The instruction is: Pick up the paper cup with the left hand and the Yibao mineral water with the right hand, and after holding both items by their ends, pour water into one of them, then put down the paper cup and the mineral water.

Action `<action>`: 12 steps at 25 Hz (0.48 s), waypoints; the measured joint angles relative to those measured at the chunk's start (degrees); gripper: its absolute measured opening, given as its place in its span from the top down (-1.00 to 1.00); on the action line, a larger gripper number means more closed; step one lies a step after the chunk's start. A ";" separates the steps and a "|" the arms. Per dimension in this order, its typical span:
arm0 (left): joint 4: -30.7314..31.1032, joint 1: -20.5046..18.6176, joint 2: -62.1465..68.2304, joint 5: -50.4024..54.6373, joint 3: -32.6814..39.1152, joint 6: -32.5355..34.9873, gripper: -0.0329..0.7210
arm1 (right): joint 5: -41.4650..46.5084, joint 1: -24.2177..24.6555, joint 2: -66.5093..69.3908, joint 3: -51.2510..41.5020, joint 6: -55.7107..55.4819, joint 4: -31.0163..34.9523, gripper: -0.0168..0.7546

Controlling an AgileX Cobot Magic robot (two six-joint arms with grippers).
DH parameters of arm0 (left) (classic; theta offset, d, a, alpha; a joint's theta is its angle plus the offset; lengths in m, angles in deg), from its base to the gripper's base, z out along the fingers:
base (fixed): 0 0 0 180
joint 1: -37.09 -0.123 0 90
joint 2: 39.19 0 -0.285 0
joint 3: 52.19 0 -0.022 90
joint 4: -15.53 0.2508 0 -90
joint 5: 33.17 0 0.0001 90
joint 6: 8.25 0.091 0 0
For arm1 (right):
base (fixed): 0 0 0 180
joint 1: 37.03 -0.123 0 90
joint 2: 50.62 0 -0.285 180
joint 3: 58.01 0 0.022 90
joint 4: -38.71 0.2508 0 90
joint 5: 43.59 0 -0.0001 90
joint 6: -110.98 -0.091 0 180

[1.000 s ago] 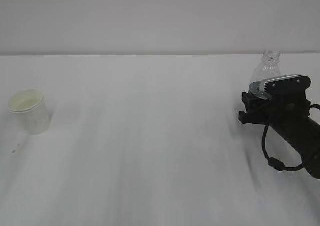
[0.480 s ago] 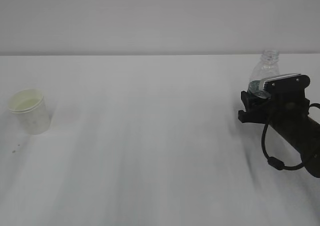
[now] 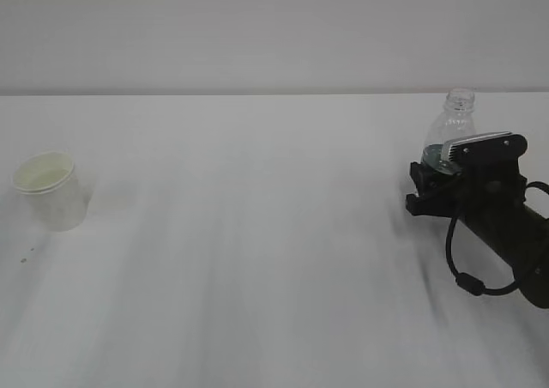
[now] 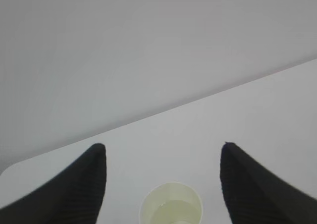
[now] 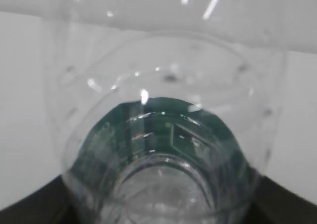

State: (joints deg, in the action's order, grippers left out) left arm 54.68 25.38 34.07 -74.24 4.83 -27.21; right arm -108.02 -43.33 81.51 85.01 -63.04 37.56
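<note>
Compared with 1 second earlier, the right hand and the Yibao mineral water had barely moved; the paper cup had not moved.

On the plain white table, the cup stood upright at the far left, well apart from the bottle at the far right. The bottle's neck was open, with no cap visible. The right hand's fingers sat around the bottle's lower body at the green label, apparently closed on it, though actual contact was hidden.

The left hand was absent from the exterior view. Only its wrist camera showed its 2 fingers spread wide, holding nothing, with the paper cup between and beyond them. That view also showed pale liquid in the cup.

The right wrist view was filled by the clear ribbed Yibao mineral water, with the dark fingers showing only at the bottom corners.

The cup looked light and easily crushed, so a gentle grip low on its wall seemed wise. The thin, smooth bottle would likely flex and slip if squeezed.
</note>
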 joint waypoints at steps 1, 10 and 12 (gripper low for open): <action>0.00 0.00 0.00 0.00 0.00 0.00 -0.45 | 0.00 0.00 0.00 0.00 0.00 0.00 -0.22; 0.00 0.00 0.00 0.00 0.00 0.00 -0.44 | 0.00 0.00 0.22 0.09 -0.17 0.00 -0.22; 0.00 0.00 0.00 0.00 0.00 0.00 -0.44 | 0.00 0.00 0.22 0.09 -0.17 0.00 -0.22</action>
State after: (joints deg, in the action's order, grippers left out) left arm 54.68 25.38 34.07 -74.24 4.83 -27.21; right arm -108.02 -43.33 81.73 85.10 -63.21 37.56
